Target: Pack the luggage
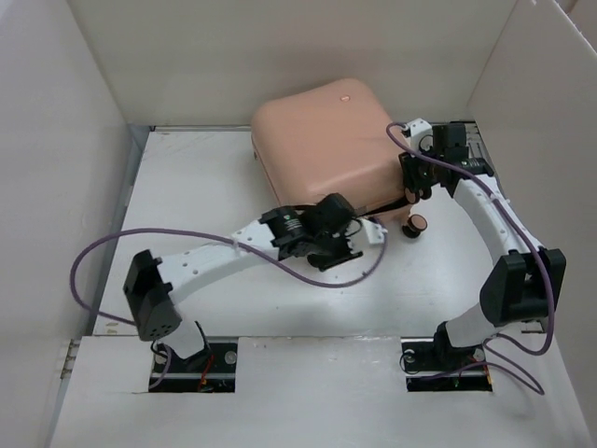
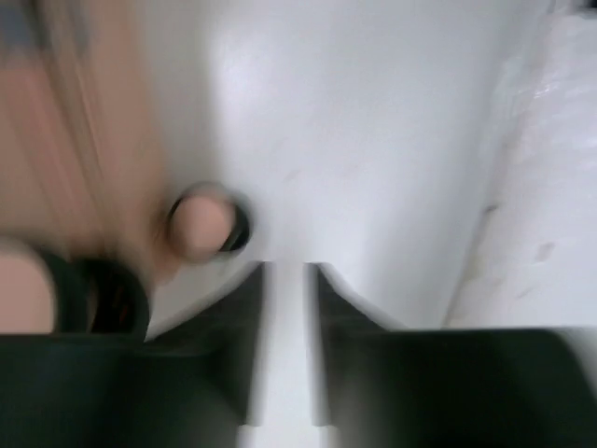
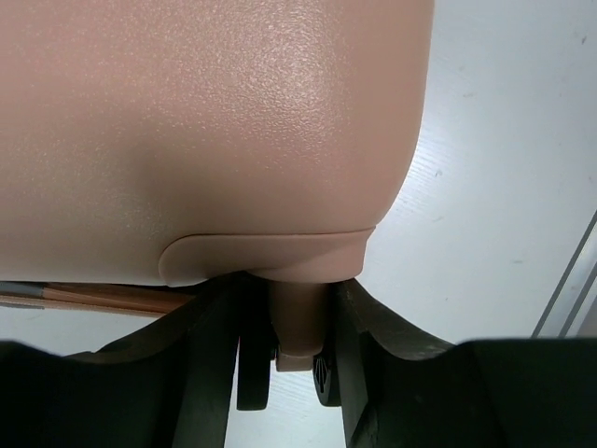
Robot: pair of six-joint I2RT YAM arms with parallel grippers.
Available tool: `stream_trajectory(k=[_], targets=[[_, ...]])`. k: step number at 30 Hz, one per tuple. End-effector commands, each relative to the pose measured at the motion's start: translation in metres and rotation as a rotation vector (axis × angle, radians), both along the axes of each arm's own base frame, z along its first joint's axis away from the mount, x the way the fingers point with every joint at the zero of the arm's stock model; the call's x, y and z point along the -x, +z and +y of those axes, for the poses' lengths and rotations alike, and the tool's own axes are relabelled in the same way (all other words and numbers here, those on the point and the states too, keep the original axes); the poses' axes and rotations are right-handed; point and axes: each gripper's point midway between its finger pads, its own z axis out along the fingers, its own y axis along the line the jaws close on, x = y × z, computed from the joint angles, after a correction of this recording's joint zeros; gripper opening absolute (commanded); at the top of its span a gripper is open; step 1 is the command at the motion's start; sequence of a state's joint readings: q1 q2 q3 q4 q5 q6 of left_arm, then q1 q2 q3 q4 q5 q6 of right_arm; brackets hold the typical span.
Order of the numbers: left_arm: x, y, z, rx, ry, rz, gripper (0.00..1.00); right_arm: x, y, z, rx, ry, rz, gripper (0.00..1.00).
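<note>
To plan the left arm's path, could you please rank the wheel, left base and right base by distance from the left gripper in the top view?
From the left gripper:
1. Wheel, just to its right, at the suitcase's corner.
2. Right base, near edge, right.
3. Left base, near edge, far left.

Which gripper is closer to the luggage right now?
Right. The right gripper straddles a wheel mount at a corner of the luggage; the left gripper sits just off its near side, pointing at bare table.
</note>
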State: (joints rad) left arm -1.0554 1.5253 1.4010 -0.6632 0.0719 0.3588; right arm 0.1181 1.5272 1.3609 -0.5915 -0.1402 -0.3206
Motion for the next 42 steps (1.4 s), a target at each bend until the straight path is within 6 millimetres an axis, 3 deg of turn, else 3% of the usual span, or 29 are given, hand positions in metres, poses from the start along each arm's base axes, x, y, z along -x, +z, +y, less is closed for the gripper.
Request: stream_trajectory(k=[1,2,3,4,5,7,9,10,11,12,13,15,16,17,18,19,20,21,23,24,27,28,30,31,32,35,36,37,42], targets=[[0.064,0.038,-0.071,0.184,-0.289,0.195,0.0,-0.033,0.07,0.038,-0.069,0.189,-0.248,0.1],[0.067,0.041,-0.074,0.181,-0.303,0.22,0.0,-0.037,0.087,0.046,-0.081,0.211,-0.285,0.16],[0.063,0.052,-0.09,0.205,-0.307,0.225,0.0,-0.043,0.091,0.047,-0.081,0.212,-0.293,0.25],[0.071,0.056,-0.098,0.207,-0.332,0.225,0.01,-0.044,0.098,0.052,-0.083,0.222,-0.3,0.41],[0.072,0.058,-0.102,0.198,-0.324,0.219,0.27,-0.048,0.118,0.057,-0.086,0.232,-0.336,0.55],[0.075,0.076,-0.111,0.224,-0.336,0.18,0.5,-0.046,0.118,0.052,-0.086,0.188,-0.287,0.77],[0.076,0.087,-0.11,0.246,-0.34,0.167,0.64,-0.042,0.134,0.04,-0.066,0.096,-0.287,0.88],[0.077,0.104,-0.101,0.281,-0.335,0.133,0.74,-0.027,0.145,0.039,-0.092,0.048,-0.284,0.9],[0.067,0.112,-0.093,0.289,-0.294,0.073,0.75,-0.022,0.149,0.023,-0.068,-0.043,-0.297,0.93],[0.062,0.126,-0.089,0.327,-0.272,0.02,0.76,-0.01,0.142,0.026,-0.066,-0.073,-0.283,0.95],[0.057,0.137,-0.082,0.348,-0.244,-0.024,0.8,0.01,0.161,0.019,-0.102,-0.136,-0.326,0.98],[0.044,0.162,-0.053,0.386,-0.16,-0.15,0.85,0.03,0.168,0.004,-0.106,-0.248,-0.358,1.0],[0.033,0.167,-0.041,0.389,-0.116,-0.176,0.87,0.042,0.158,0.007,-0.119,-0.259,-0.342,1.0],[0.009,0.175,-0.017,0.413,-0.013,-0.193,0.9,0.062,0.175,0.007,-0.188,-0.298,-0.385,1.0],[-0.006,0.176,-0.002,0.429,0.049,-0.177,0.9,0.072,0.175,0.013,-0.224,-0.301,-0.385,1.0],[-0.023,0.181,0.014,0.461,0.114,-0.166,0.89,0.085,0.161,0.037,-0.257,-0.246,-0.347,1.0],[-0.04,0.183,0.034,0.487,0.182,-0.163,0.86,0.098,0.166,0.049,-0.32,-0.239,-0.358,1.0],[-0.067,0.184,0.077,0.504,0.311,-0.194,0.84,0.105,0.16,0.061,-0.332,-0.215,-0.34,1.0],[-0.092,0.187,0.115,0.502,0.443,-0.286,0.77,0.118,0.143,0.088,-0.322,-0.168,-0.304,1.0],[-0.105,0.177,0.142,0.471,0.541,-0.318,0.73,0.121,0.131,0.092,-0.294,-0.168,-0.271,1.0],[-0.128,0.159,0.181,0.425,0.645,-0.346,0.49,0.117,0.109,0.086,-0.247,-0.232,-0.216,1.0],[-0.141,0.138,0.205,0.415,0.7,-0.299,0.46,0.113,0.1,0.083,-0.228,-0.232,-0.196,1.0],[-0.164,0.125,0.234,0.391,0.755,-0.297,0.4,0.106,0.099,0.067,-0.203,-0.239,-0.196,1.0],[-0.182,0.101,0.259,0.339,0.815,-0.259,0.4,0.1,0.098,0.06,-0.148,-0.206,-0.21,1.0],[-0.194,0.098,0.267,0.328,0.824,-0.261,0.42,0.097,0.102,0.056,-0.137,-0.183,-0.217,1.0],[-0.232,0.078,0.28,0.343,0.785,-0.2,0.54,0.081,0.097,0.025,-0.06,-0.158,-0.209,1.0],[-0.241,0.072,0.278,0.341,0.766,-0.192,0.59,0.078,0.09,0.025,-0.069,-0.121,-0.19,1.0],[-0.255,0.071,0.278,0.338,0.753,-0.215,0.63,0.074,0.078,0.009,-0.049,-0.146,-0.162,1.0],[-0.3,0.042,0.254,0.313,0.661,-0.246,0.69,0.05,0.037,-0.012,0.003,-0.116,-0.085,1.0]])
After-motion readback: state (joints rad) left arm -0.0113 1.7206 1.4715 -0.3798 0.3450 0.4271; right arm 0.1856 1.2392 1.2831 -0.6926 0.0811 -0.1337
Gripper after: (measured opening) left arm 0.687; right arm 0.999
